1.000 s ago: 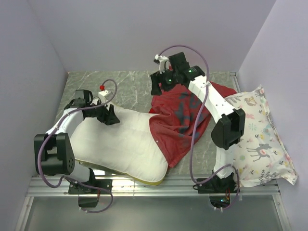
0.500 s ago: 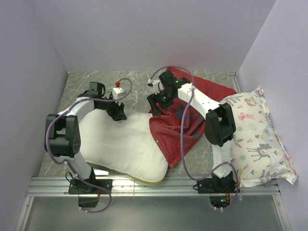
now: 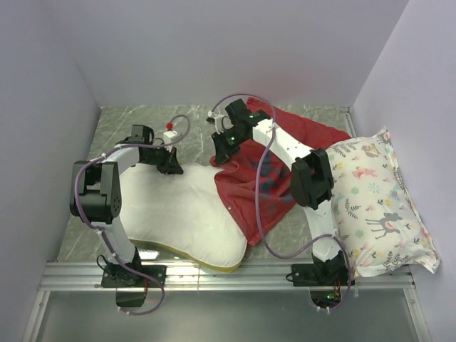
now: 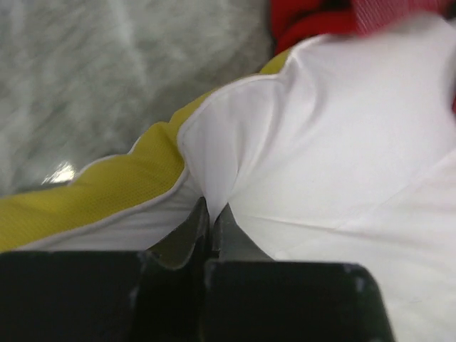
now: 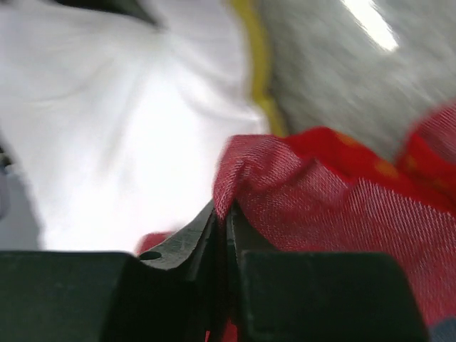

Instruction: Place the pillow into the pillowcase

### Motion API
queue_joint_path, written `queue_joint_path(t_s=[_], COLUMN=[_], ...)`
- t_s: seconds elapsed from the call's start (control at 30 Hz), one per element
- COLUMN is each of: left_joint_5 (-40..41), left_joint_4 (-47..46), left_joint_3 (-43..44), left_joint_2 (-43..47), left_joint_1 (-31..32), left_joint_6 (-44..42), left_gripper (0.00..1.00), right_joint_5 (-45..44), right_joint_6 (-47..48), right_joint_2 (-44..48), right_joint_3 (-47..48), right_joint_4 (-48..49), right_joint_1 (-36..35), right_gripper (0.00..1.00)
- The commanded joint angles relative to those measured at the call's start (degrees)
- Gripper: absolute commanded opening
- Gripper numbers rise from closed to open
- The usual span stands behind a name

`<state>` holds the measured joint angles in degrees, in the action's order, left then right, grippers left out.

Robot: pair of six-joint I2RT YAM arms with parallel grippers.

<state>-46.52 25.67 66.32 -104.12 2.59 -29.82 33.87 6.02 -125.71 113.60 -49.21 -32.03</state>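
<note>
The white pillow [image 3: 178, 214] with a yellow strip [image 3: 192, 262] along its near edge lies on the left half of the table. Its right end sits under the red pillowcase [image 3: 267, 171], which spreads toward the back right. My left gripper [image 3: 171, 165] is at the pillow's far edge, shut on a pinch of its white cover [image 4: 214, 189] beside the yellow band [image 4: 114, 192]. My right gripper [image 3: 219, 151] is shut on the pillowcase's left edge [image 5: 246, 185], right next to the pillow [image 5: 114, 128].
A white floral animal-print pillow [image 3: 377, 203] lies at the right against the wall. Purple walls enclose the marbled table [image 3: 125, 125] on three sides. A metal rail [image 3: 228, 274] runs along the near edge by the arm bases.
Both grippers came down from open and shut, the left on the pillow's far edge, the right on the pillowcase's left edge. The right arm swung left and the pillowcase edge shifted left.
</note>
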Motion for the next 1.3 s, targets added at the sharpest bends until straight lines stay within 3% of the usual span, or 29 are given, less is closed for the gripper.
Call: queue_joint_path(t_s=[0.0,0.07,0.13,0.17,0.2,0.23,0.27,0.33,0.37,0.4,0.47,0.5,0.53,0.57,0.6,0.67,0.7,0.73,0.9,0.93,1.07,1.17,1.27], left_joint_5=[-0.5,1.1,4.1,5.6,7.0,9.8,11.2,11.7,10.7,9.2,2.2,0.5,-1.2,-4.4,-5.0,-6.1,-5.8,-5.3,4.6,6.0,12.4,18.3,21.1], left_joint_4=[-11.9,-20.9,-25.2,-28.8,-29.9,-30.7,-31.4,-32.0,-31.5,-29.6,-25.8,-17.1,-13.1,-8.1,-0.1,9.7,13.4,19.4,19.3,17.9,8.8,4.1,-3.0], left_joint_3=[-1.5,-2.9,-3.8,-4.6,-5.1,-5.8,-6.8,-7.7,-7.5,-7.2,-4.6,-3.2,-2.0,-0.5,-0.1,-0.7,-1.5,-2.6,-18.7,-21.3,-32.0,-36.6,-38.5], left_joint_2=[0.3,2.4,4.1,4.5,5.0,5.7,6.0,6.5,6.5,6.7,8.0,8.8,11.1,12.7,14.4,20.0,21.8,25.7,39.0,43.3,49.9,49.0,44.0], left_joint_1=[-7.1,-11.5,-14.7,-15.5,-16.0,-16.6,-16.5,-16.6,-16.5,-16.6,-16.5,-16.3,-15.8,-15.8,-15.5,-13.9,-12.8,-10.1,4.0,9.2,20.1,26.6,28.3], left_joint_6=[19.4,32.3,41.7,44.3,46.3,49.2,49.9,50.6,49.6,46.7,40.4,36.1,24.8,18.7,6.9,-5.9,-16.6,-20.9,-35.2,-36.1,-36.6,-34.0,-30.0], left_gripper=[0.00,0.00,0.00,0.00,0.00,0.00,0.00,0.01,0.07,0.28,0.46,0.59,0.62,0.67,0.89,0.97,0.99,0.99,0.99,0.99,0.99,0.99,0.99], right_joint_5=[15.8,17.6,17.8,16.9,14.9,10.6,8.1,0.9,-0.7,-2.0,-6.3,-7.5,-8.3,-8.1,-7.6,-4.5,-1.7,0.3,1.3,1.0,1.6,1.6,0.9], right_joint_6=[-3.6,-3.8,-1.8,-0.9,0.4,0.0,-0.6,-2.4,-3.5,-4.4,-5.4,-4.2,-3.4,-2.4,-1.0,-0.5,-0.7,-1.0,-2.9,-3.1,-2.5,-2.6,-1.9], right_joint_2=[3.9,5.0,4.5,3.6,3.3,3.5,4.8,9.7,12.2,15.0,24.2,26.8,29.2,33.0,34.7,37.9,38.6,40.1,42.4,41.7,40.3,39.3,39.1], right_joint_3=[3.0,2.4,4.3,6.4,7.1,7.1,5.7,2.4,-2.7,-5.6,-15.6,-18.4,-20.9,-25.4,-27.6,-33.4,-35.5,-37.7,-49.0,-49.6,-50.4,-50.5,-51.7], right_joint_4=[10.2,13.4,12.0,9.0,7.6,6.9,6.2,6.5,8.1,8.9,12.1,11.9,11.7,10.1,9.5,7.3,7.0,7.2,13.0,13.3,13.7,14.0,15.2], right_joint_1=[-2.8,-3.5,-4.8,-5.2,-5.7,-5.7,-5.2,-2.7,-1.6,-0.5,2.1,2.3,2.6,2.6,2.6,2.6,2.5,2.4,0.6,0.6,0.5,0.3,-1.5], right_gripper=[0.17,0.22,0.38,0.50,0.72,0.78,0.95,0.96,0.96,0.96,0.96,0.95,0.94,0.92,0.86,0.78,0.72,0.71,0.75,0.77,0.80,0.79,0.79])
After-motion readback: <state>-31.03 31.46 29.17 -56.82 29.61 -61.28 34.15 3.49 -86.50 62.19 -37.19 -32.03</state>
